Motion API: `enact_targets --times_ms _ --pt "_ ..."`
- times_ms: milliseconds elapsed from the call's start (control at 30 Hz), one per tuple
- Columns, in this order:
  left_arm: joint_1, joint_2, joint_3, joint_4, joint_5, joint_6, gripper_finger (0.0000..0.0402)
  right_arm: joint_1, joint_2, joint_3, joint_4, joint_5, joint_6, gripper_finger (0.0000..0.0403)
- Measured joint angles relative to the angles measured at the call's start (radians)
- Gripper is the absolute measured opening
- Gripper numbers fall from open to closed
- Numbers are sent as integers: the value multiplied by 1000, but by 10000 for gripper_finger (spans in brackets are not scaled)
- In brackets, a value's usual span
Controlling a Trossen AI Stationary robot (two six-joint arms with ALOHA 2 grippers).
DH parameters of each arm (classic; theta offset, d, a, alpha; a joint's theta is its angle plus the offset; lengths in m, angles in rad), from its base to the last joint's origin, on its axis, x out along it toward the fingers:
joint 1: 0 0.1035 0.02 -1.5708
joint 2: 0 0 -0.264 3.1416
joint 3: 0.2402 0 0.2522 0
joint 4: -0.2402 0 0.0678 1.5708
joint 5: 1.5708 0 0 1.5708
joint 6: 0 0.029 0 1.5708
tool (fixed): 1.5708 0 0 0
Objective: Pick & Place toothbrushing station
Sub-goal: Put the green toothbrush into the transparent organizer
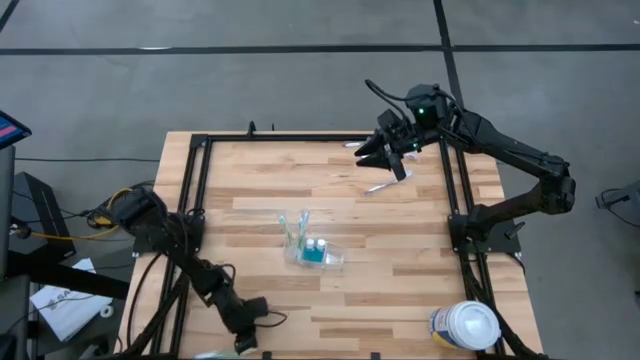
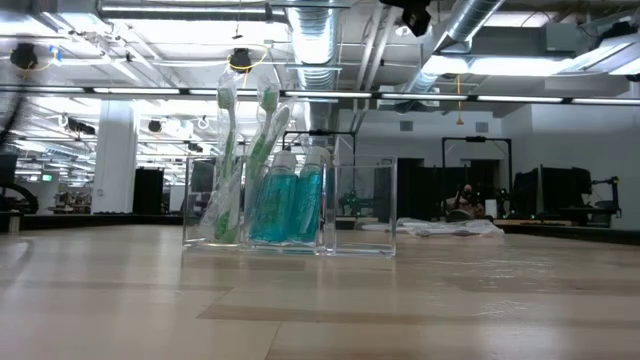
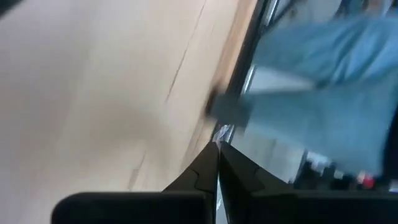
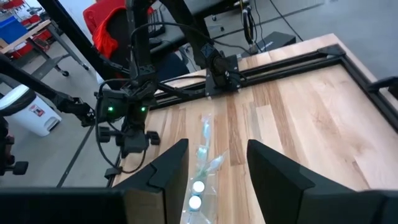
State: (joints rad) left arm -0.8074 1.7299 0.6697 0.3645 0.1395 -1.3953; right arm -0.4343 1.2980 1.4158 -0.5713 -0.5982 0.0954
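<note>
The toothbrushing station (image 1: 312, 247) is a see-through holder standing on its base at the table's middle. It holds green-white toothbrushes and small blue bottles, and shows upright in the low view (image 2: 290, 205). My right gripper (image 1: 383, 162) hangs open and empty above the far right part of the table, away from the station. Its wrist view looks past the open fingers (image 4: 217, 171) down at the station (image 4: 200, 186). My left gripper (image 1: 246, 340) is shut on a thin, clear-wrapped thing at the table's near edge, left of middle; its shut fingers (image 3: 217, 168) show in its wrist view.
A thin, clear-wrapped item (image 1: 380, 185) lies on the table just near of my right gripper. A white-lidded round tub (image 1: 466, 325) stands at the near right corner. A black frame (image 1: 200, 160) runs along the table's left, far and right sides.
</note>
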Motion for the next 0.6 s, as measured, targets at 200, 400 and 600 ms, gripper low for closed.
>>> enact_targets --times_ms 200,400,600 --pt "52 -73 1 -70 -54 53 1 -1 0 0 88 0 -1 154" --pt "87 -166 1 -170 -124 117 0 -26 0 0 133 0 11 154" --pt "161 -283 1 -193 -275 217 0 -50 0 0 137 0 21 154"
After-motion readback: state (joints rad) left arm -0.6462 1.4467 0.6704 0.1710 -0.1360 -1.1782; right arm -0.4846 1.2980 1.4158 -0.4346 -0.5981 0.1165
